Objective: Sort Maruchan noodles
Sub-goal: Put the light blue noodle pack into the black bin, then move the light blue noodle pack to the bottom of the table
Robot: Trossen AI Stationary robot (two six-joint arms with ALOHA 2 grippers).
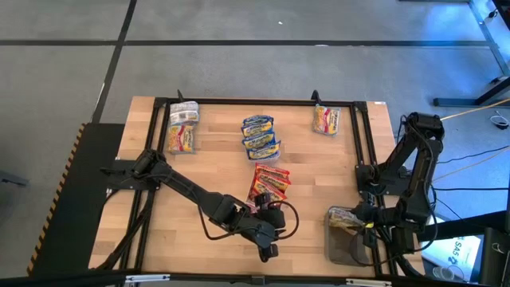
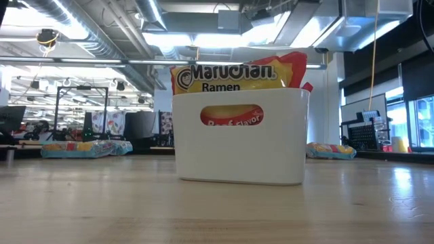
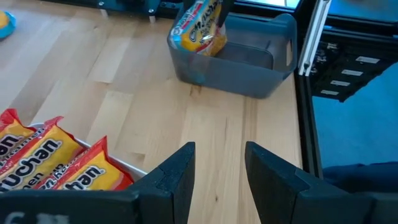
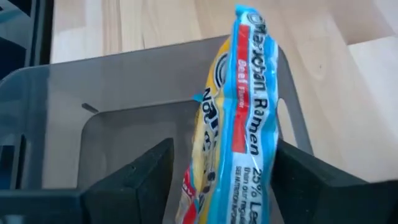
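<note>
The Maruchan packets lie apart: a silver-grey one and a yellow-orange one at the far left, blue-yellow ones [image 1: 260,136] at the far middle, and one more packet [image 1: 325,119] at the far right. Red-orange ones [image 1: 269,184] stand in the white tray [image 2: 237,159]. My right gripper [image 4: 227,171] is over the dark grey tray [image 1: 347,247] at the near right, with a blue-yellow packet [image 4: 239,106] between its fingers. My left gripper [image 3: 219,168] is open and empty, hovering near the table's near edge [image 1: 268,241], beside the white tray. My right gripper has the blue-yellow packet [image 4: 249,143] standing on edge between its two fingers, coming from above. The packet reaches far back between the fingers. Its lower part is inside the dark grey tray, and its top [image 3: 198,25] leans above the tray's rim.
Black frame rails [image 1: 362,143] run along the table's far and right sides. Bare wood [image 3: 211,118] lies between my left gripper and the dark grey tray [image 3: 249,59]. The white tray [image 1: 256,201] sits just beyond my left gripper.
</note>
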